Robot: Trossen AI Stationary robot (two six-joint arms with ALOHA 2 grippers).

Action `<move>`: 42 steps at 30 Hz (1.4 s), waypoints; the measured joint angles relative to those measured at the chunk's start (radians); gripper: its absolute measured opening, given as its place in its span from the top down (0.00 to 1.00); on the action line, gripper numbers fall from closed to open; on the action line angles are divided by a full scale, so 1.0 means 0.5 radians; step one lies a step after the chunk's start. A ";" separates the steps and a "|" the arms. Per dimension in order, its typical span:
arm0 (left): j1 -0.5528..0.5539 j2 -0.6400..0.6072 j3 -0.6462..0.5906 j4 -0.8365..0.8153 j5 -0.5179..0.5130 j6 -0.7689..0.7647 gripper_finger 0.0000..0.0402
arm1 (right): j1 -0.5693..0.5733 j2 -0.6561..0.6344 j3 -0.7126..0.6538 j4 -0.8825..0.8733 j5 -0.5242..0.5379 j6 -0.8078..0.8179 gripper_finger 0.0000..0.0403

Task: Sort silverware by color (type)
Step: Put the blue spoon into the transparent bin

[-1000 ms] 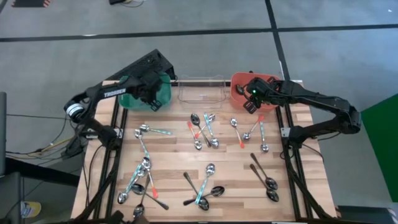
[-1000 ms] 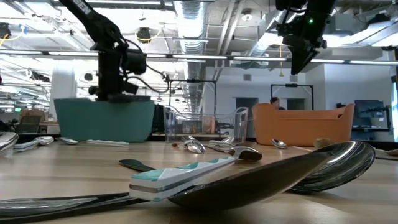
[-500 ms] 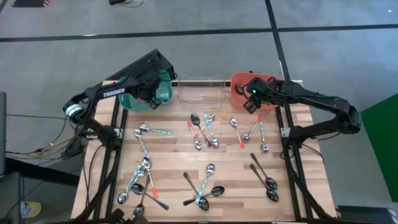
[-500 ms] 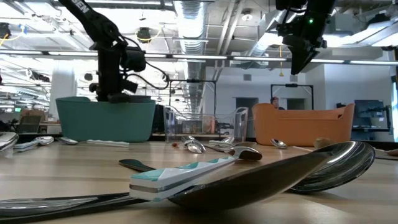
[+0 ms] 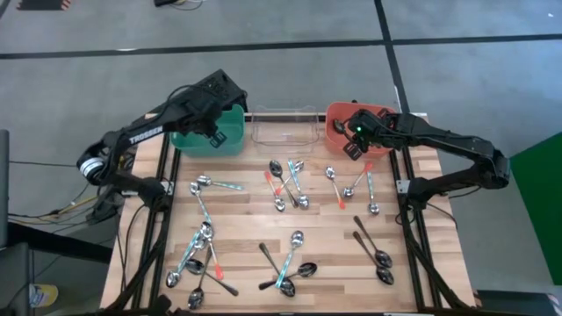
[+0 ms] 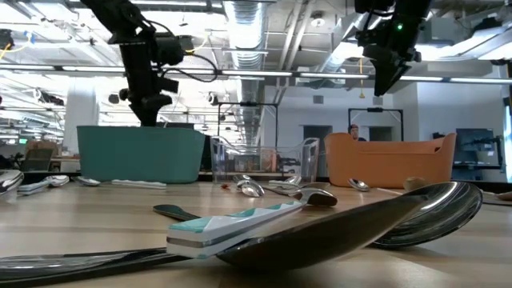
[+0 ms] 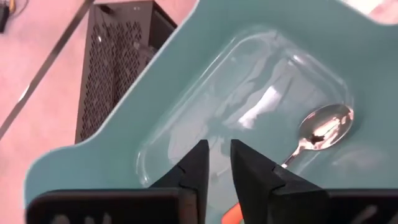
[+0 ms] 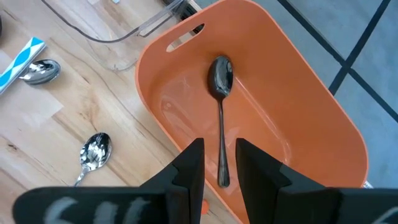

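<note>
Two arms hover over the bins at the far edge of the surface (image 5: 255,219). Left gripper (image 7: 217,163) hangs above the teal bin (image 5: 230,140), jaws slightly parted with a narrow gap, nothing between them; one spoon (image 7: 320,129) lies in that bin, bowl up, orange handle partly hidden by the fingers. Right gripper (image 8: 219,167) hangs over the orange bin (image 8: 298,99), jaws spread a little, empty; a dark-handled spoon (image 8: 221,106) lies flat inside the orange bin. Clear bin (image 5: 284,129) sits between the two coloured ones. Most spoons (image 5: 290,180) remain scattered on the surface: a cluster in the middle, another group (image 5: 200,254) near the left front, more (image 5: 373,246) at the right front, handles orange, teal or dark, several crossing each other.
</note>
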 joint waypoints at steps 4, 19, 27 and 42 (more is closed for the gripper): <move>0.000 -0.061 0.000 -0.011 0.000 -0.002 0.78 | 0.000 0.000 0.000 0.010 -0.063 0.060 0.72; -0.241 -0.293 0.001 -0.108 0.069 -0.065 0.72 | 0.099 0.190 0.000 0.198 -0.468 0.175 0.72; -0.434 -0.311 0.001 -0.107 0.090 -0.127 0.72 | 0.277 0.488 -0.001 0.374 -0.513 0.185 0.72; -0.513 -0.311 0.001 -0.020 0.086 -0.134 0.72 | 0.454 0.889 0.000 0.727 -0.737 0.190 0.72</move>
